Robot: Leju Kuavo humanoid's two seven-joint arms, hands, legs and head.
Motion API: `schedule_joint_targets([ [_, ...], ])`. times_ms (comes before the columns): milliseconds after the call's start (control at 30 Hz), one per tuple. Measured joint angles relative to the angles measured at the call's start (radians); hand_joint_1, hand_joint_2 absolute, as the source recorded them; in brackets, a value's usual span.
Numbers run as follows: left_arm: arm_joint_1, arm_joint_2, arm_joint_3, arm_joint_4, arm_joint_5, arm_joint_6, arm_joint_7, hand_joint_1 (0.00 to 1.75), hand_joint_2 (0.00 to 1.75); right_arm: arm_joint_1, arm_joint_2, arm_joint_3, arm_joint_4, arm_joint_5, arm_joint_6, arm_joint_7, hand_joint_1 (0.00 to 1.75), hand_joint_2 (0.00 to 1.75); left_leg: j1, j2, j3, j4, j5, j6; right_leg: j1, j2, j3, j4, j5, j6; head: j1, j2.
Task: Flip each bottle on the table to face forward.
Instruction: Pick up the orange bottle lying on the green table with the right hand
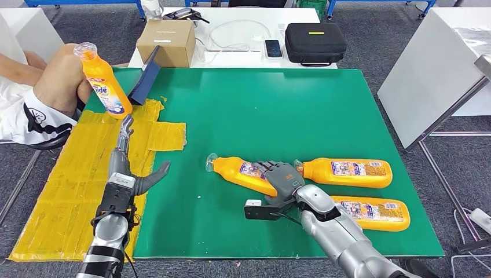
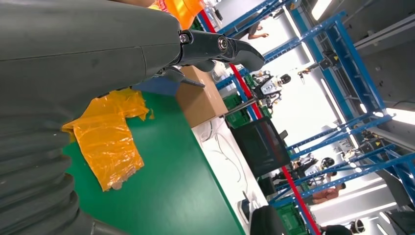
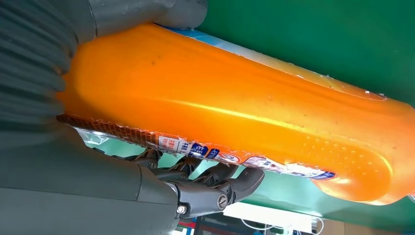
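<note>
An orange bottle (image 1: 243, 172) lies on the green table (image 1: 260, 110), cap toward the left. My right hand (image 1: 282, 178) grips its base end from above; in the right wrist view the bottle (image 3: 235, 112) sits between the thumb and the dark fingers (image 3: 215, 188). Two more orange bottles lie to the right, one (image 1: 347, 172) just behind my hand and one (image 1: 373, 213) nearer the front edge, labels up. Another bottle (image 1: 104, 84) stands almost upright at the far left. My left hand (image 1: 124, 165) is open just below it, fingers (image 2: 230, 46) stretched toward its base; I cannot tell if they touch.
Yellow tape (image 1: 69, 191) covers the table's left side. A blue board (image 1: 146, 74) leans at the back left, by a cardboard box (image 1: 167, 40). A black case (image 1: 315, 41) and a phone (image 1: 273, 48) lie on the white table behind. A person's knee (image 1: 58, 81) is at the left.
</note>
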Motion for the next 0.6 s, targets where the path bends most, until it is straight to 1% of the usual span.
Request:
schedule_joint_targets([
  [267, 0.000, 0.000, -0.003, 0.000, 0.000, 0.000, 0.000, 0.00, 1.75, -0.003, 0.000, 0.004, 0.004, -0.009, -0.001, 0.002, 1.75, 1.75, 0.000, 0.001, 0.000, 0.000, 0.000, 0.000, 0.000, 0.000, 0.002, 0.000, 0.001, -0.002, 0.000, 0.000],
  [433, 0.000, 0.000, -0.012, 0.000, 0.000, 0.000, 0.000, 0.00, 1.75, -0.002, 0.005, 0.005, 0.004, -0.049, -0.013, -0.035, 1.75, 1.75, 0.000, 0.000, 0.000, 0.000, 0.000, 0.000, 0.000, 0.000, -0.001, 0.000, 0.001, -0.002, 0.000, 0.000],
  [600, 0.000, 0.000, -0.019, 0.000, 0.000, 0.000, 0.000, 0.00, 1.75, 0.002, 0.009, 0.003, 0.003, -0.073, -0.024, -0.050, 1.75, 1.75, 0.000, 0.002, 0.000, 0.000, 0.000, 0.000, 0.000, 0.000, 0.005, 0.000, 0.002, -0.001, 0.000, 0.000],
])
